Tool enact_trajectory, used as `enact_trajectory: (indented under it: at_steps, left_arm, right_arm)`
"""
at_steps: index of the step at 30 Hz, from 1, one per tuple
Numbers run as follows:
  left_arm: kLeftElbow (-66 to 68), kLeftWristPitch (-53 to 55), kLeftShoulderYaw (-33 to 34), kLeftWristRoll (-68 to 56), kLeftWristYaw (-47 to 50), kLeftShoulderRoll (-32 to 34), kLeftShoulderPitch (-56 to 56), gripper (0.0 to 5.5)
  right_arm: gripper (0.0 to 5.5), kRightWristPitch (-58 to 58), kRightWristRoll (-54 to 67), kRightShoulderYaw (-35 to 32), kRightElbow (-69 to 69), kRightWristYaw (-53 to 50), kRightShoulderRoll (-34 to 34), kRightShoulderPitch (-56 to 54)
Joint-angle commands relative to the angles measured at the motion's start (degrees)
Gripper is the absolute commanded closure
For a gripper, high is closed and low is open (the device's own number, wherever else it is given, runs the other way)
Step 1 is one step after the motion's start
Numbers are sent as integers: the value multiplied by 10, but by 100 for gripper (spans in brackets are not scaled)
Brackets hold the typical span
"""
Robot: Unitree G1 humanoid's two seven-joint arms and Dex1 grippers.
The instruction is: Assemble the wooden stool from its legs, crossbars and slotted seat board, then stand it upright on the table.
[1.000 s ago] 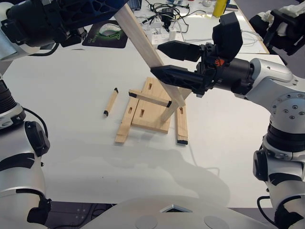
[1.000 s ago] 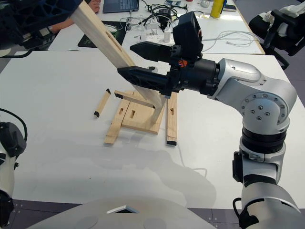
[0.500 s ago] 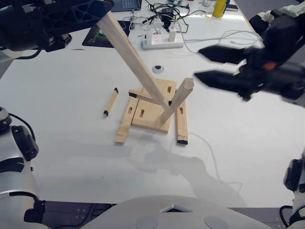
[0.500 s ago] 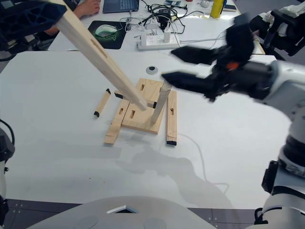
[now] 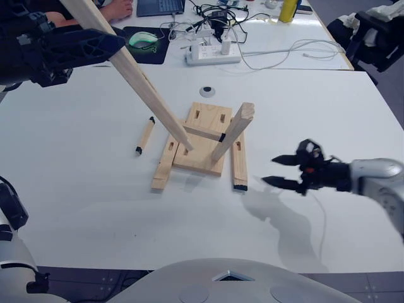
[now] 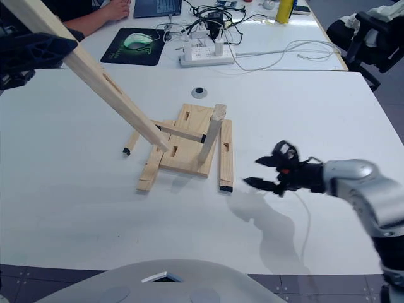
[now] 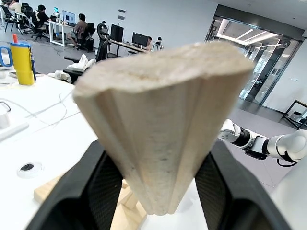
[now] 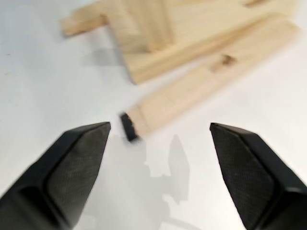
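Bright even light, soft shadows on the table (image 5: 82, 189), right wrist view blurred

Silver-grey shell covers the right forearm (image 5: 377, 174) at lower right; its right gripper (image 5: 271, 171) is black, with wedge-shaped fingers (image 8: 76, 163) finely stippled. The left gripper (image 5: 95, 44), upper left, is black too.

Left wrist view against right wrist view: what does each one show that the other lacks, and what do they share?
Left wrist view: the end face of the long leg clamped in the left gripper, a yellow bottle and the table grommet.
Right wrist view: the open right gripper over the black-capped end of the lying leg, which lies flat beside the board.
Both: the seat board and the white table.
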Motion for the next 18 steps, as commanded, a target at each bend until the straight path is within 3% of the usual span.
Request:
enact_trajectory:
  at_steps: [1, 7, 10, 18]
  left_arm:
    - [3, -21, -8, 25, -22, 16, 26, 342]
    - [-8, -19, 8, 19, -19, 14, 41, 342]
    - [-13, -17, 9, 15, -16, 9, 41, 342]
    - [-3, -23, -2, 26, -21, 5, 37, 342]
  right_arm:
    - [166, -11, -4, 11, -39, -24, 43, -2]
    - [166, -100, -206, 133, -14, -124, 103, -49]
    - [166, -110, -250, 174, -9, -145, 132, -40]
    - [166, -109, -312, 209, 31, -182, 189, -43]
